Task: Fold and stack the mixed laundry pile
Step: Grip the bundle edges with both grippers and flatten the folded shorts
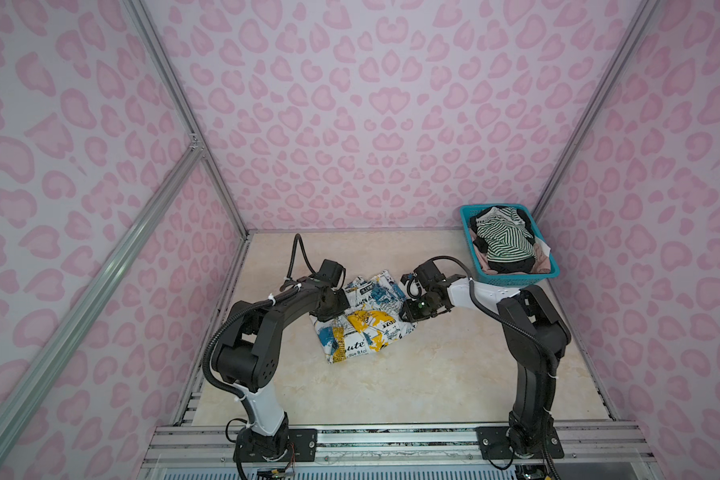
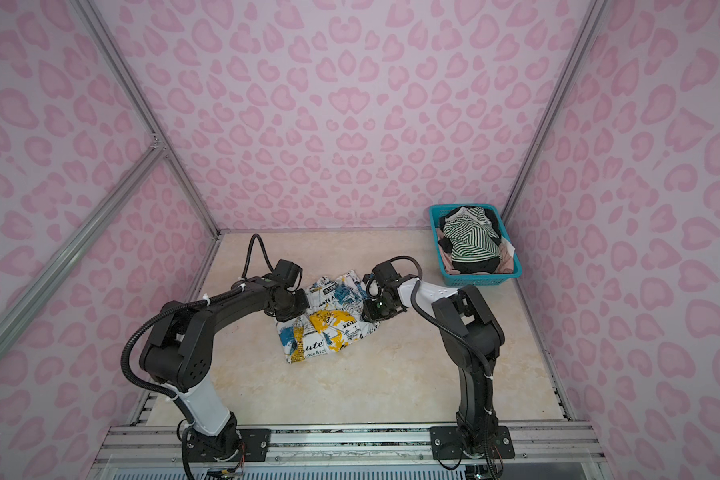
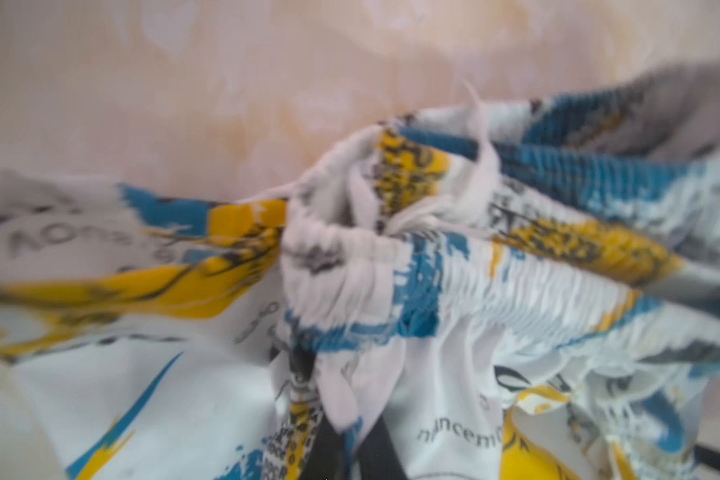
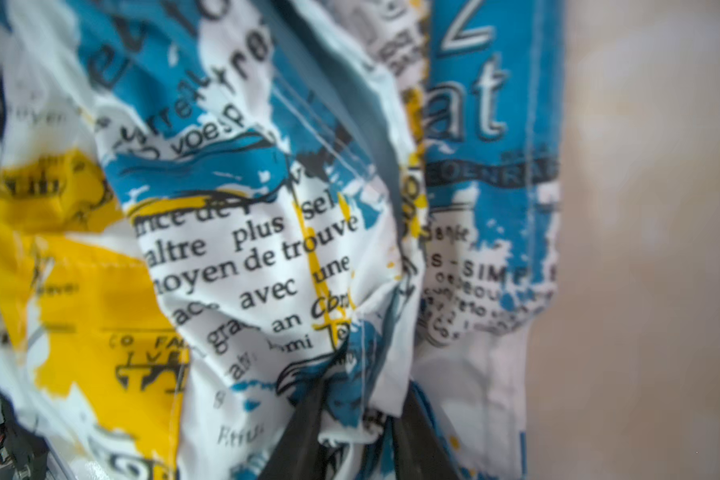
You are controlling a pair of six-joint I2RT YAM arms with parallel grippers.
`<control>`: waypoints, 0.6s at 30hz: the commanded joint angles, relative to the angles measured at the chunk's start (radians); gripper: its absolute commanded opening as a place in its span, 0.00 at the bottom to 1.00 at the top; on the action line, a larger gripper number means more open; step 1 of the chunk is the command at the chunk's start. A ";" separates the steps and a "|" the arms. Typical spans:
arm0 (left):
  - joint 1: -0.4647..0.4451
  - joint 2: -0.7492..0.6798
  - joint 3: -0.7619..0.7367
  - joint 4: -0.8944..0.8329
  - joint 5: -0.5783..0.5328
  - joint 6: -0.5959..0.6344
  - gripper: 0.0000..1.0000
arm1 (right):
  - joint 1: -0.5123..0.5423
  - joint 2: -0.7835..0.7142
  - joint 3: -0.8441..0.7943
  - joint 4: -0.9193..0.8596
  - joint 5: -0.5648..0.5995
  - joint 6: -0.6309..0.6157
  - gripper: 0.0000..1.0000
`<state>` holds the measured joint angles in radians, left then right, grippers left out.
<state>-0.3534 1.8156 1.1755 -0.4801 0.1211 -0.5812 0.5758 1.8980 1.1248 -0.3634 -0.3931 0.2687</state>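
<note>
Your left claw [image 3: 350,434] pinches the gathered waistband [image 3: 516,286], your right claw [image 4: 358,419] the opposite edge, of the crumpled white blue-and-yellow-splashed lettered garment [image 1: 362,324] lying between them on the beige counter [image 1: 441,374].

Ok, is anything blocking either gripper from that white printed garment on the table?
Nothing visible does. The left gripper and the right gripper each pinch the printed garment from opposite sides. The teal basket stands apart, at the table's far right corner.
</note>
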 commanded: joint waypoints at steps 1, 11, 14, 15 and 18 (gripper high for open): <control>0.027 0.043 0.084 -0.081 0.029 0.129 0.12 | 0.044 -0.080 -0.175 -0.049 0.038 0.124 0.29; 0.054 -0.099 0.102 -0.141 0.101 0.172 0.68 | 0.041 -0.319 -0.273 0.092 -0.132 0.206 0.47; 0.065 -0.189 0.018 -0.162 0.093 0.192 0.77 | 0.020 -0.349 -0.201 -0.038 -0.047 0.145 0.51; 0.069 -0.217 -0.016 -0.161 0.089 0.195 0.79 | 0.013 -0.349 -0.182 -0.079 -0.009 0.125 0.54; 0.075 -0.263 -0.129 -0.123 0.112 0.188 0.81 | -0.006 -0.350 -0.168 -0.116 0.046 0.097 0.59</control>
<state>-0.2832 1.5826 1.1122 -0.6044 0.2153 -0.4068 0.5827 1.5444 0.9512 -0.3622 -0.4316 0.4152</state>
